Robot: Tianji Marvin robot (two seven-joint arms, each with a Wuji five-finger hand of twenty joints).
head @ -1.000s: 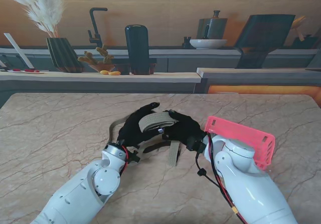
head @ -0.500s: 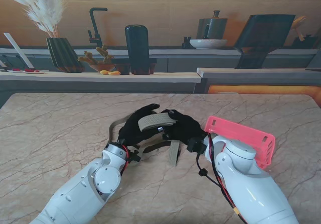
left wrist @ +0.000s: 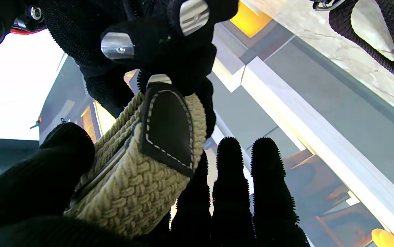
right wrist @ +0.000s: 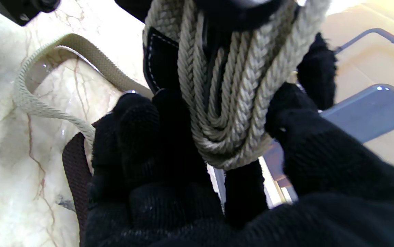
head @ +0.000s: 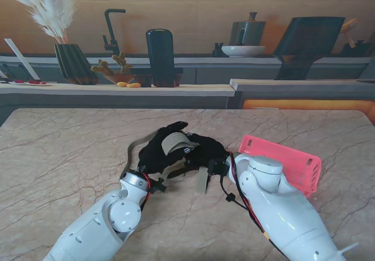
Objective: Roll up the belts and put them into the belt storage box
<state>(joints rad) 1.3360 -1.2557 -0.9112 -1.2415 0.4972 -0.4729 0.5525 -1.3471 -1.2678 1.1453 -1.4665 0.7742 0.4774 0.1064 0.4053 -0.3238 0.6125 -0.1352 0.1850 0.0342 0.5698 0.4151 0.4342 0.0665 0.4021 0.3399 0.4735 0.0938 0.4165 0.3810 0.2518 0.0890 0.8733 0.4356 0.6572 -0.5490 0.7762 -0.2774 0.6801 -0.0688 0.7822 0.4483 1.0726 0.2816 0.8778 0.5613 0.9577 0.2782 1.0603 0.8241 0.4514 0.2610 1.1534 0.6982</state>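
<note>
A beige braided belt [head: 174,140] is wound into a coil, held up between both black-gloved hands near the table's middle. My left hand [head: 153,151] cups the coil [left wrist: 138,171] from its side, thumb and fingers around it; the belt's dark leather tip [left wrist: 166,127] lies on top. My right hand [head: 204,151] grips the coil's [right wrist: 227,113] other side. The loose tail [head: 202,180] hangs down to the marble table [head: 64,155], and a loop [right wrist: 42,68] trails behind the left hand. A dark strap [right wrist: 76,171] lies on the table beneath. The pink storage box [head: 287,161] stands to the right, partly hidden by my right arm.
Beyond the table's far edge runs a counter with a ribbed vase of pampas grass [head: 73,62], a black faucet [head: 111,30], a dark canister [head: 160,56] and a white bowl [head: 243,50]. My white forearms fill the near part of the table.
My right arm has swung in towards the left, covering less of the pink box. The coil has shifted slightly left and looks tighter between the hands.
</note>
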